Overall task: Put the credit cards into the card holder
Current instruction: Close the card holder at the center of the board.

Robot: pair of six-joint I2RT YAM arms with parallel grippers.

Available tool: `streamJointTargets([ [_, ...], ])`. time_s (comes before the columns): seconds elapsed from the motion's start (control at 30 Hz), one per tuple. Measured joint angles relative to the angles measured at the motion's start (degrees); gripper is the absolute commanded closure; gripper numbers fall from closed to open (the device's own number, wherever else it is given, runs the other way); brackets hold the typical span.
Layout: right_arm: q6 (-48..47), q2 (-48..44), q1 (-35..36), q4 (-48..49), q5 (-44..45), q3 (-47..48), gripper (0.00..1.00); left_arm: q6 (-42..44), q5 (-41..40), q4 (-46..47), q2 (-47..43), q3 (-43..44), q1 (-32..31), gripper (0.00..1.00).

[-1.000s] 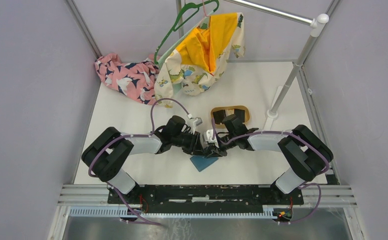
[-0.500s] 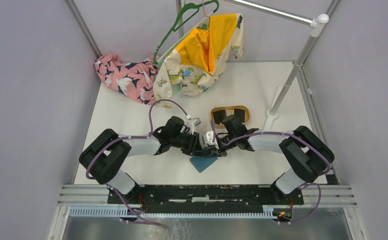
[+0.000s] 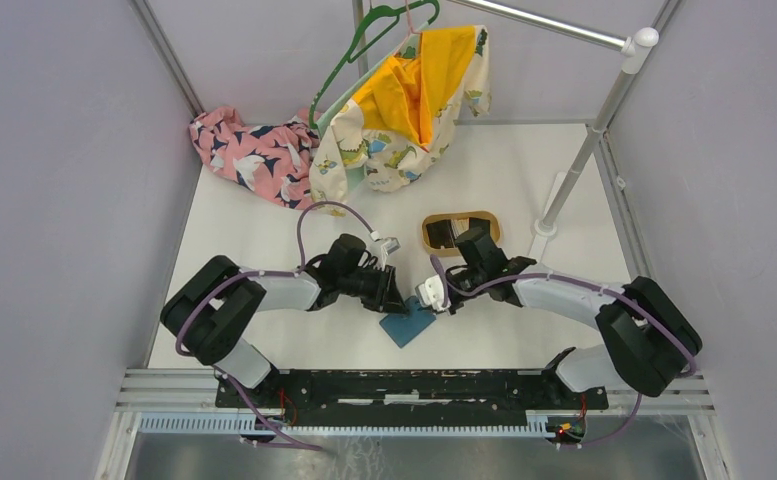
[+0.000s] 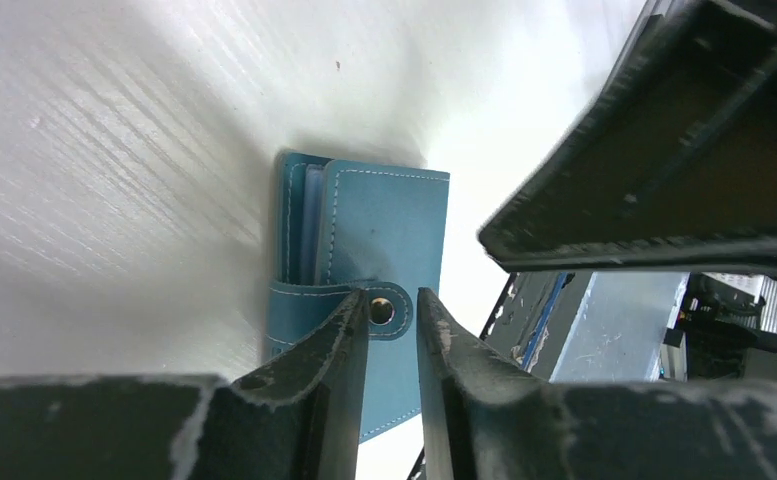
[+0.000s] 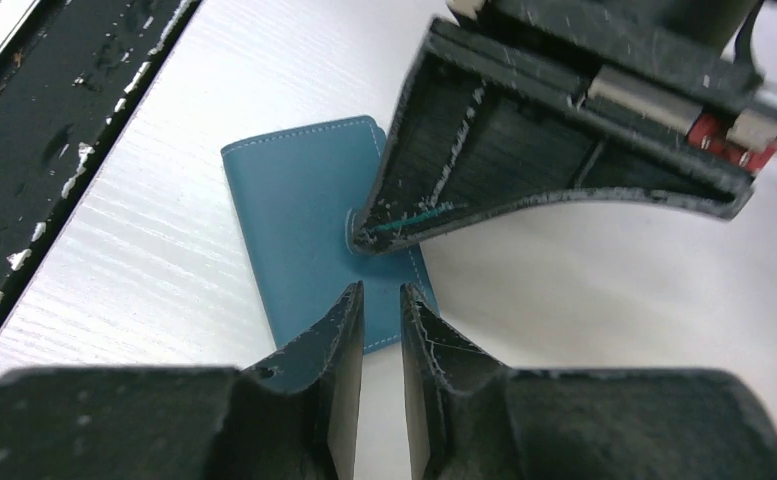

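Tab (image 4: 382, 311) of card holder (image 4: 384, 225) sits in left hand's (image 4: 392, 302) narrow gap, grip unclear; right hand (image 5: 381, 292) slightly parted, empty.

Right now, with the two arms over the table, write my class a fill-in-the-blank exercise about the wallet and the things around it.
1. The snap tab of the wallet shows in the gap of the ___ gripper.
2. The yellow garment hangs from a ___ hanger.
3. The pink cloth lies at the table's far ___ corner.

Missing words: left; green; left.
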Motion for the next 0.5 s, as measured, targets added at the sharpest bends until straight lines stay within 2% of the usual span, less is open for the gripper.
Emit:
streamJointTargets([
  [0.2, -6.0, -3.4, 4.3, -1.0, 2.3, -0.8, 0.75, -0.8, 0.1, 0.3, 0.8, 0.0, 0.4, 0.77],
  [0.5, -6.6, -3.3, 10.2, -0.5, 11.0, -0.8, 0.76, -1.3, 0.1, 0.4, 1.6, 0.1, 0.7, 0.83],
])
